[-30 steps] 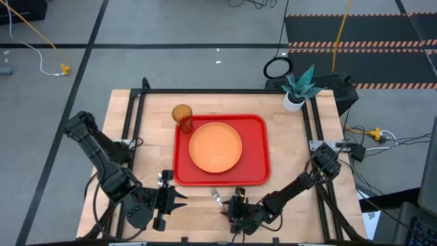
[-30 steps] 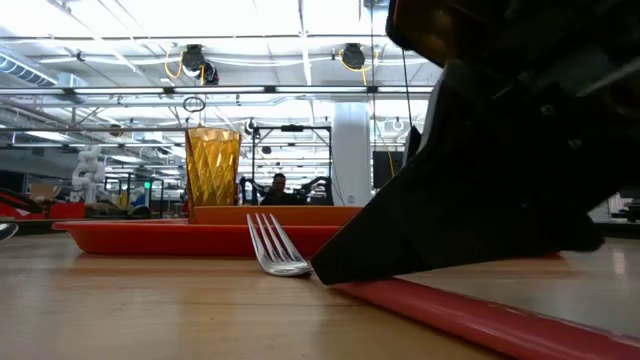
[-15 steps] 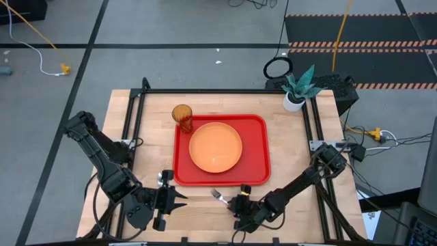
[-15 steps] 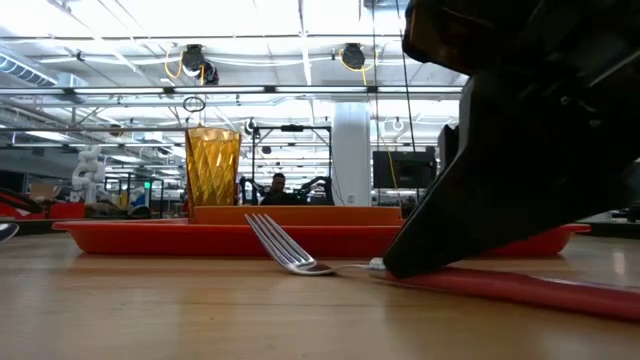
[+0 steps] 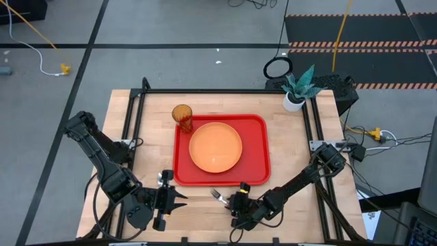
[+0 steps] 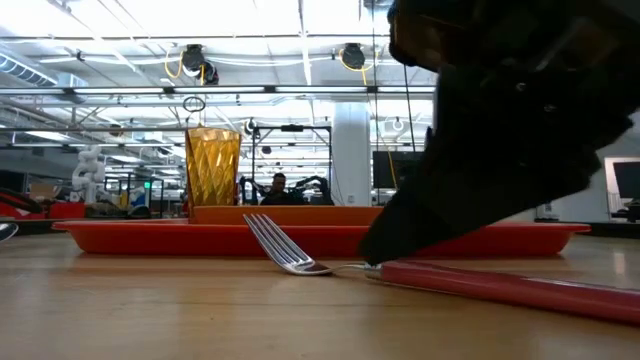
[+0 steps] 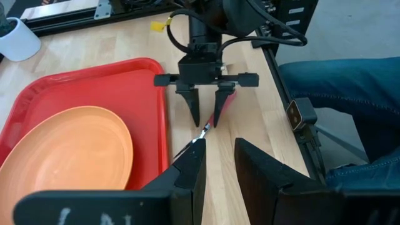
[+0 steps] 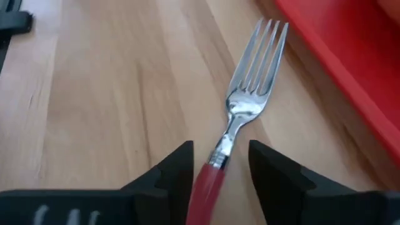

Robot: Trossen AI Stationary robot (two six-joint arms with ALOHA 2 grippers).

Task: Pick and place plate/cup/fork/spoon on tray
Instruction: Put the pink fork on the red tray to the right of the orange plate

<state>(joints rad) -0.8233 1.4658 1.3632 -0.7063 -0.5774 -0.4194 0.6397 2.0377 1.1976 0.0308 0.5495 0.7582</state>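
While the fork (image 8: 240, 119) lies flat on the wooden tabletop (image 5: 205, 208) just outside the near rim of the red tray (image 5: 256, 147), its pinkish-red handle runs back between the fingers (image 8: 172, 172) of the right gripper (image 7: 204, 119). Those jaws stand apart on either side of the handle, close to it, and whether they press it cannot be told. In the low view the silver tines point away from the dark gripper body, tips curving up off the wood, with the handle flat on the tabletop.

On the tray rests the orange plate (image 5: 215, 146), roughly centred. The amber cup (image 5: 181, 116) stands upright at the tray's far left corner; whether its base sits on the tray or just beside it cannot be told.

To the left of the fork, the left gripper (image 5: 179, 200) is near the tabletop's near edge, jaws parted and holding nothing, pointing toward the right gripper. A small potted plant (image 5: 297, 89) sits at the far right corner of the tabletop. A person's leg in blue jeans (image 7: 337, 94) shows beyond the table edge in the left wrist view.
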